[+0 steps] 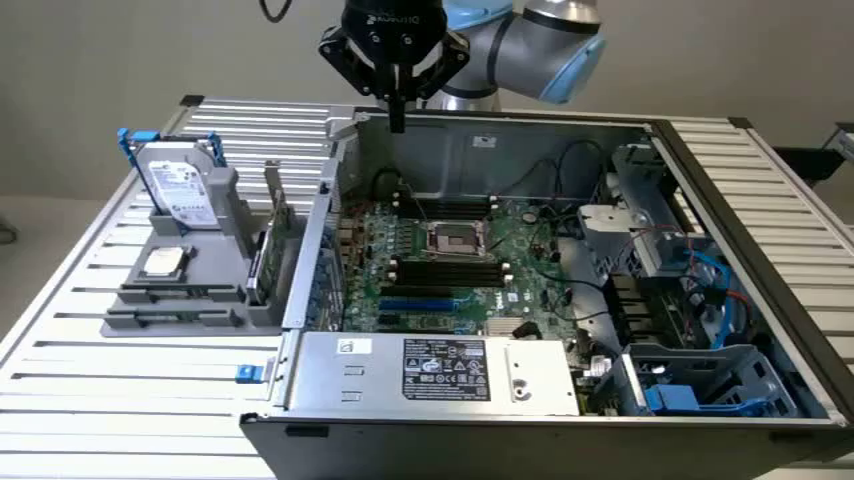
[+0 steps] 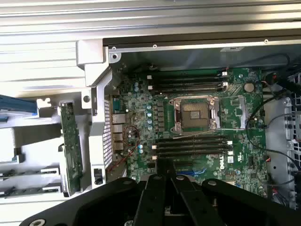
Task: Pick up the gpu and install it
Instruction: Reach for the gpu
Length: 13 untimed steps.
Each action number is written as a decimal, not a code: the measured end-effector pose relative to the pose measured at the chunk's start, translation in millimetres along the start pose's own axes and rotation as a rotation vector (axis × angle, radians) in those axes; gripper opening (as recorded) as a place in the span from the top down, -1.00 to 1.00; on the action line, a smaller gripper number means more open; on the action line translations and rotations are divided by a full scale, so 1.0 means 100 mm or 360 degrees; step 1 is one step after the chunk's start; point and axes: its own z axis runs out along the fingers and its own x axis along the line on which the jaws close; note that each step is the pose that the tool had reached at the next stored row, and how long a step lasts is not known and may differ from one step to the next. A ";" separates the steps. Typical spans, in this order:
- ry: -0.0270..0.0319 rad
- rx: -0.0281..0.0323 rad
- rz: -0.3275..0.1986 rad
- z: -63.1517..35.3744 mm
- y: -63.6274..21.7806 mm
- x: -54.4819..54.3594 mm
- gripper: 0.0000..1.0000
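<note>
**A:** Exterior view first. Where is the gripper (image 1: 396, 118)?

**B:** At twelve o'clock, above the back wall of the open computer case (image 1: 447, 160). Its fingers are pressed together and hold nothing.

**A:** And the gpu (image 1: 275, 250)?

**B:** At nine o'clock from the CPU socket (image 1: 451, 238). It stands on edge in the grey rack (image 1: 174, 305) outside the case, near the white-labelled hard drive (image 1: 180, 190). I cannot read that label.

**A:** Wrist view?

**B:** The gripper (image 2: 164, 165) hangs closed over the motherboard (image 2: 141, 108), which has "DELL" printed on it. The gpu (image 2: 71, 146) shows its green board, just outside the case wall.
</note>
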 end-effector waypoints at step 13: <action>0.00001 -0.00001 0.0000 -0.001 0.000 0.00 0.79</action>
